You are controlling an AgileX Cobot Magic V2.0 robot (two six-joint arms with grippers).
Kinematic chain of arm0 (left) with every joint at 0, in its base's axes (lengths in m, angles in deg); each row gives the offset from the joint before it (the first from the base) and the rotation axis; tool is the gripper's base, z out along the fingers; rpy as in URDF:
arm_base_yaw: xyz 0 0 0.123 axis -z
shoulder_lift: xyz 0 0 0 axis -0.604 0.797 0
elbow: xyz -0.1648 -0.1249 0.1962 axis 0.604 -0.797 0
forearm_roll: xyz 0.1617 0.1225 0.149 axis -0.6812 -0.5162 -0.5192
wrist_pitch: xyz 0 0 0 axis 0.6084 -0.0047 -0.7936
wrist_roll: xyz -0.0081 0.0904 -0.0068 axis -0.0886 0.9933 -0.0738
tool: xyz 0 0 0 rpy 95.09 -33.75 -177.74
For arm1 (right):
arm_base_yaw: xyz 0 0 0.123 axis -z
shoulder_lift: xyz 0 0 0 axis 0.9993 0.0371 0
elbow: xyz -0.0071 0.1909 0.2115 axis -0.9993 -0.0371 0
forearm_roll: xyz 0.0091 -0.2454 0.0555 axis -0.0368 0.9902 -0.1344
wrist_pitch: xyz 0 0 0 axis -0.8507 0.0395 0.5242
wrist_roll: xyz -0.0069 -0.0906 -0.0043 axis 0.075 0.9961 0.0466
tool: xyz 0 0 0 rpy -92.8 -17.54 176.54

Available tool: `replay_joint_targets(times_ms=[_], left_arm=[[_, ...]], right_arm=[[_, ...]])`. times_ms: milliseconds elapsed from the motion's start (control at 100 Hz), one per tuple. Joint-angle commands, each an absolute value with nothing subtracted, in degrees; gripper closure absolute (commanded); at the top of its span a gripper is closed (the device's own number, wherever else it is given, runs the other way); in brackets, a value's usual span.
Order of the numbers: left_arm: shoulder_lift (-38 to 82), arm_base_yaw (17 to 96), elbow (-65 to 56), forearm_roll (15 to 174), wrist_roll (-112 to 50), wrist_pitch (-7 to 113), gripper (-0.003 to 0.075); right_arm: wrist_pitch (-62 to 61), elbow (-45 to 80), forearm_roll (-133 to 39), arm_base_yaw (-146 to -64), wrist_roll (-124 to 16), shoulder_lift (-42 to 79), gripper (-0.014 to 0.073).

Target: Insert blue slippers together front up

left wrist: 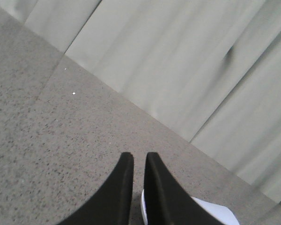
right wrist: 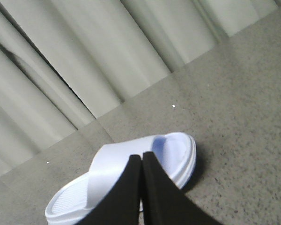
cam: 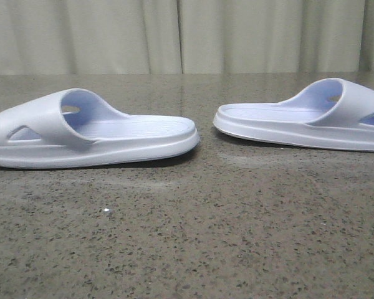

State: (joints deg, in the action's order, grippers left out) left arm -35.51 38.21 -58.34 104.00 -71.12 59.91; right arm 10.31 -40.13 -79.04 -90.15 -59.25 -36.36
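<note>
**A:** Pale curtains (cam: 174, 34) are hanging behind a speckled stone table (cam: 187, 237). From the front, the blue slippers are lying flat on their soles, well apart: the left slipper (cam: 90, 134) with its strap toward the left edge, the right slipper (cam: 311, 121) with its strap toward the right edge, open heels facing each other across a gap. Neither arm is showing in that view.

**B:** And the left wrist camera?

**A:** It is looking across bare tabletop toward the curtains. The left gripper (left wrist: 139, 161) is holding its dark fingers nearly together, a thin slit between them, nothing clamped. Only a pale corner of a slipper (left wrist: 210, 213) is peeking out beside the fingers.

**B:** The right wrist?

**A:** The right gripper (right wrist: 141, 161) is pressing its fingers together, empty, hovering above a slipper (right wrist: 131, 178) whose strap is sitting just beyond the tips.

**B:** What is worrying you?

**A:** Both grippers must be opening before descending; closed fingers would just be shoving light foam across smooth stone. I also judge the wide straps might be jamming during nesting if the slippers are meeting misaligned.
</note>
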Motion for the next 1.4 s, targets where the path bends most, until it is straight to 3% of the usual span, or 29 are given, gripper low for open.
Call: replay_joint_targets(times_ms=[0,200,430,1000,1170,1390], left_arm=[[-31.9,38.1,-52.9,99.8,-71.1,61.1,0.0705],[-12.6,38.1,-39.2,88.7,-71.1,49.0,0.0705],[1.3,38.2,-28.1,88.2,-71.1,36.7,0.0705],[3.1,38.2,-26.7,88.2,-64.9,35.4,0.0705],[5.0,38.2,-26.6,88.2,-64.9,33.7,0.0705],[11.5,38.2,-26.0,96.1,-59.6,30.6,0.0705]], right_arm=[[13.5,-35.0,-79.3,-90.0,-56.5,-31.9,0.0671],[7.2,-24.6,-77.9,-89.0,-54.0,-13.2,0.0671],[-12.8,-15.7,-74.3,-88.8,-54.0,0.7,0.0672],[-30.4,-8.2,-53.0,-88.8,-54.1,1.9,0.0672],[-30.3,-3.5,-38.8,-88.2,-67.5,3.4,0.0672],[-32.6,4.1,-37.8,-86.0,-68.0,10.0,0.0672]])
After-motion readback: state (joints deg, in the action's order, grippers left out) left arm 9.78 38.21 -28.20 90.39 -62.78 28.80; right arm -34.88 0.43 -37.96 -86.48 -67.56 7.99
